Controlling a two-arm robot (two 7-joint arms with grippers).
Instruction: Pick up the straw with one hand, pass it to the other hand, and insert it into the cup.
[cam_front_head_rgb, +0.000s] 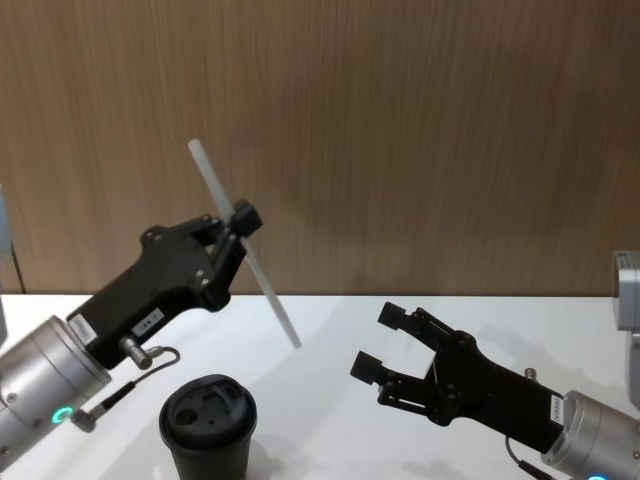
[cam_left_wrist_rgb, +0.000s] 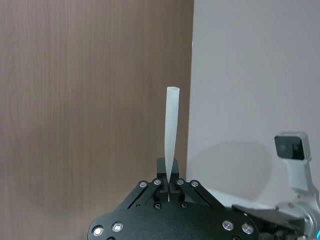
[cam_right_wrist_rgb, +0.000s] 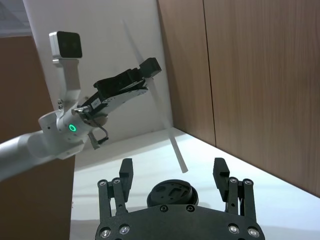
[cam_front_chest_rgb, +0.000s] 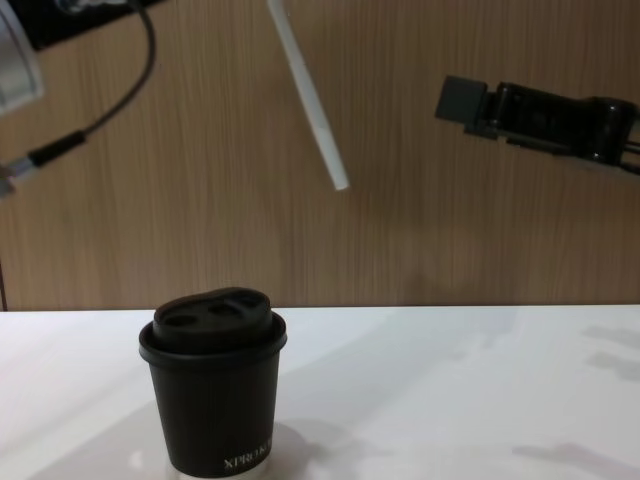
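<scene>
Tilted straw (cam_front_head_rgb: 271, 295) aloft, lidded cup (cam_front_head_rgb: 208, 425) upright

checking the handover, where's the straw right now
In the head view the straw is held tilted in the air by the left pincer, above and right of the cup; the open right pincer is apart on its right.

- From my station I see a white table (cam_front_head_rgb: 300, 420) across the lower part of the head view, its top smooth and matte.
- A wood-grain wall (cam_front_head_rgb: 420, 140) stands straight up from the table's far edge, brown with fine vertical grain.
- A dark vertical seam (cam_right_wrist_rgb: 210, 90) runs down that wall to the table's far edge.
- A plain pale wall (cam_left_wrist_rgb: 255, 70) meets the wood wall at a vertical corner, off to one end of the table.
- Soft grey shadows (cam_front_chest_rgb: 600, 350) lie on the table top.
- Above the table's far left corner I see a pale grey strip (cam_front_head_rgb: 4, 235); I cannot tell what it is.
</scene>
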